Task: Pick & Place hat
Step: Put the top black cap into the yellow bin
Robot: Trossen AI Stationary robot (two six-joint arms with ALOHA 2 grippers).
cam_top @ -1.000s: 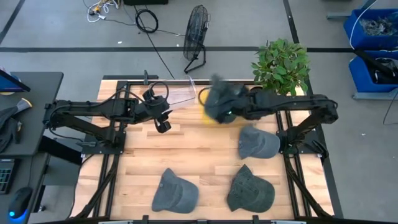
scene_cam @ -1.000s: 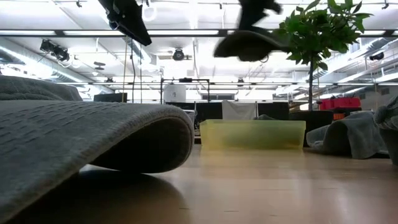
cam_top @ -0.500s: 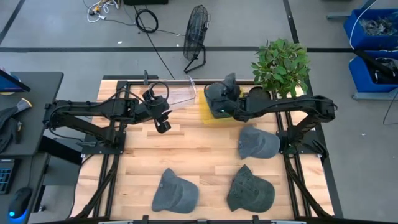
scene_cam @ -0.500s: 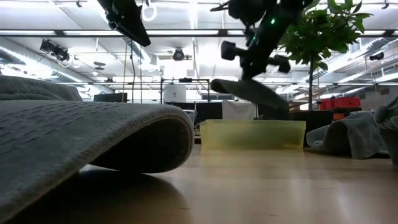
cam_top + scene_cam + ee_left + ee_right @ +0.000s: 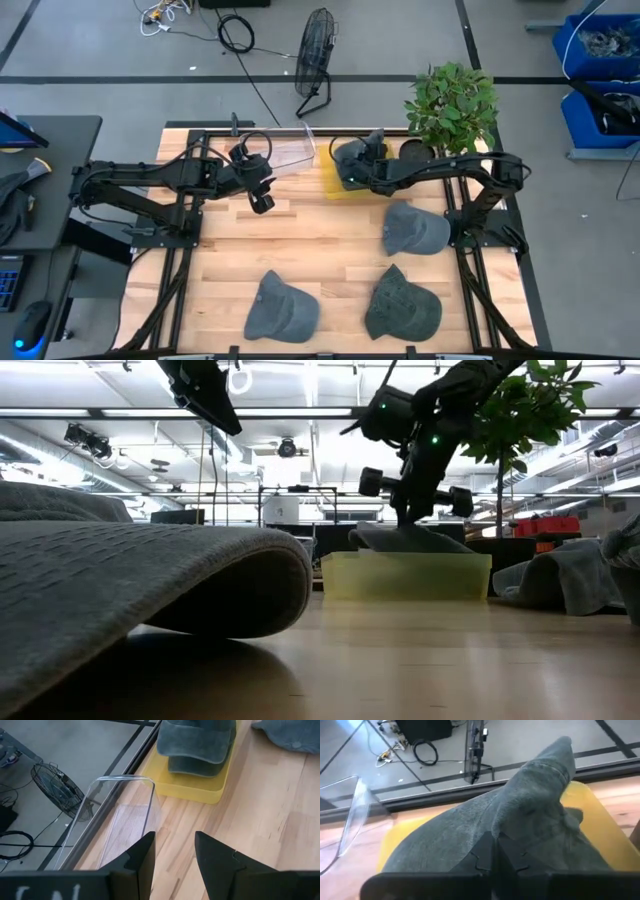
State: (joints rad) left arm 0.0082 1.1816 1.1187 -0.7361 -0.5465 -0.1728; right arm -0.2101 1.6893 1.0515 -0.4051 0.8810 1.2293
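My right gripper (image 5: 352, 166) (image 5: 496, 851) is shut on a grey hat (image 5: 530, 815) at the yellow tray (image 5: 330, 187) (image 5: 405, 575) near the table's far edge. In the left wrist view this hat (image 5: 195, 740) lies over another grey piece (image 5: 195, 768) in the tray. My left gripper (image 5: 263, 203) (image 5: 174, 855) hangs open above the table, left of the tray, touching nothing. Three more grey hats rest on the wood: one to the right (image 5: 415, 228) and two near the front edge (image 5: 402, 305) (image 5: 281, 306). My right gripper pinches a raised fold of the hat's crown (image 5: 520, 831) between its two shut fingers, coming from above and slanting toward the far edge. The hat sits low in the yellow tray, its underside down at the tray's rim (image 5: 400, 546) in the low view.
A clear plastic bin (image 5: 290, 153) (image 5: 125, 815) stands left of the tray at the far edge. A potted plant (image 5: 452, 105) stands at the far right corner. One front hat (image 5: 150, 590) fills the low view's foreground. Bare wood lies in the table's middle.
My right gripper has come down toward the yellow tray and tipped its fingers downward, staying shut. The hat, held high above the tray a second ago, has been lowered until it rests in the tray.
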